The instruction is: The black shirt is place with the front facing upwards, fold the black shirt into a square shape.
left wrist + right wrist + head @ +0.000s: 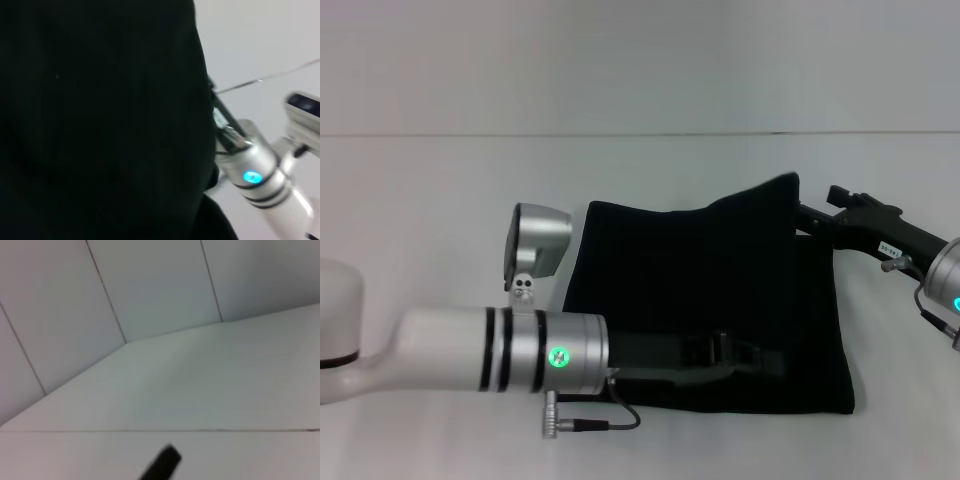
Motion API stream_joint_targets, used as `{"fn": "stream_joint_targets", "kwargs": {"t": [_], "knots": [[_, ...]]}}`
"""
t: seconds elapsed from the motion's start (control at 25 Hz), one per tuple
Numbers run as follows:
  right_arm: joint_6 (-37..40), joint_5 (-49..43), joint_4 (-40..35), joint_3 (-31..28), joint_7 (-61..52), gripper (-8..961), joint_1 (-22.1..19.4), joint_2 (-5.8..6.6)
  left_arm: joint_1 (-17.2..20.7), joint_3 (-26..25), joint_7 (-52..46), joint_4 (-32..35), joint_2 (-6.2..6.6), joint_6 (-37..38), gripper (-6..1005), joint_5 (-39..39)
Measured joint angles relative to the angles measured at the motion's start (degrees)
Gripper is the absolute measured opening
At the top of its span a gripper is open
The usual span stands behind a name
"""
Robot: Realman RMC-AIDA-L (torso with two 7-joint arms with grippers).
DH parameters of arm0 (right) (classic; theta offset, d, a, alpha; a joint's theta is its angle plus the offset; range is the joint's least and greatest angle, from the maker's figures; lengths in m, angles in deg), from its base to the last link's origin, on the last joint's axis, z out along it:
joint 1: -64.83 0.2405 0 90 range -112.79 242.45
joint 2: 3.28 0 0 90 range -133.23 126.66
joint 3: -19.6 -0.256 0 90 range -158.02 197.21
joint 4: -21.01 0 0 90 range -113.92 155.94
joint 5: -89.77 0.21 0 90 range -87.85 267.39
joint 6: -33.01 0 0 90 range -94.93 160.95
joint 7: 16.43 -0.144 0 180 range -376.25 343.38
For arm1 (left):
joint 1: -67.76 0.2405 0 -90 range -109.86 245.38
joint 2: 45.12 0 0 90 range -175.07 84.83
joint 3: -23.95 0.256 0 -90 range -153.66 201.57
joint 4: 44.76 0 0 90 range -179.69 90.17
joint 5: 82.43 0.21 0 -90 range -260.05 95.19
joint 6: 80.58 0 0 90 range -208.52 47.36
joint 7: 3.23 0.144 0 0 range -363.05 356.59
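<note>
The black shirt [690,290] lies folded into a rough rectangle on the white table, right of centre; no lettering shows. Its far right corner [785,188] stands raised off the table, and my right gripper [802,215] reaches in from the right and is open at that corner. From the near left, my left gripper [760,360] stretches low across the shirt's near part. Black shirt cloth [100,125] fills most of the left wrist view. A dark tip [162,465] shows in the right wrist view over bare table.
The white table [440,200] runs back to a pale wall. My left arm's silver wrist [555,355] and its cable [605,420] lie near the shirt's near left edge. The right arm's wrist [252,176] shows beside the cloth.
</note>
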Motion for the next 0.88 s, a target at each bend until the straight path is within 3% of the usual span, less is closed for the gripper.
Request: {"fn": "stream_joint_targets", "kwargs": {"t": [0.16,0.32,0.56,0.88], "knots": [[-1.1,0.04,-0.6,-2.37,0.0,924,-0.9,0.01,-1.81,-0.12,2.29,-3.0,-0.19,-4.53,23,-0.03],[-1.91,0.06,-0.84,-8.54,0.0,924,-2.22,0.04,-2.47,-0.56,2.78,-3.99,-0.28,-5.92,26,-0.26],[0.32,0.06,-0.88,-14.6,-0.25,925,-4.18,0.18,-2.28,-0.73,7.13,-3.63,-0.09,1.74,30,-4.33],[11.34,-2.26,-0.93,-12.2,-9.66,925,-6.13,0.82,0.66,-0.79,10.87,1.04,0.41,15.98,345,-9.02]]}}
